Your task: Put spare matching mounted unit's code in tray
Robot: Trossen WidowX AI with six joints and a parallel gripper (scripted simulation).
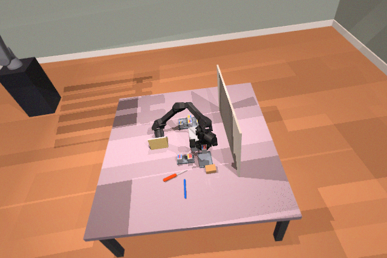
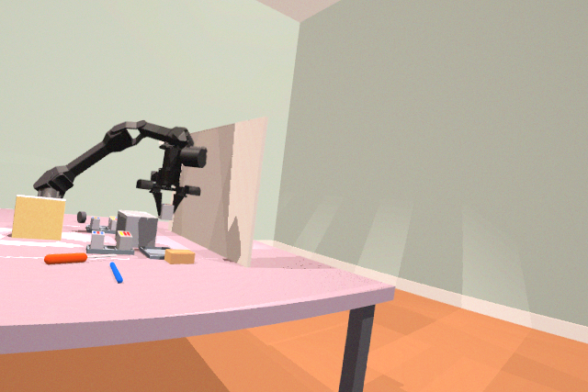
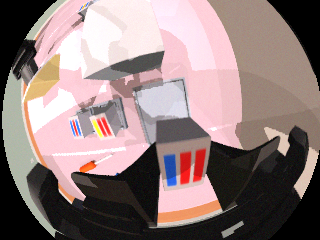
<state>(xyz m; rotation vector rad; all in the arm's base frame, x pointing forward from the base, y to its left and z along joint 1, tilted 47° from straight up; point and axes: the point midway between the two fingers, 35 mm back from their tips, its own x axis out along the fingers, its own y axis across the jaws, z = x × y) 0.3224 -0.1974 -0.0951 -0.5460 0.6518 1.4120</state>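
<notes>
Looking across the bench (image 2: 199,302), we've got a tan box (image 2: 39,217), two racked spares (image 2: 111,240), the mounted unit (image 2: 137,227), then our tool (image 2: 166,205) clamped on the blue-red-red spare (image 3: 183,154), hanging above the grey tray (image 3: 162,100).

A grey spare (image 3: 183,158) with blue, red, red stripes is held upright above the shallow grey tray (image 3: 162,102).
</notes>
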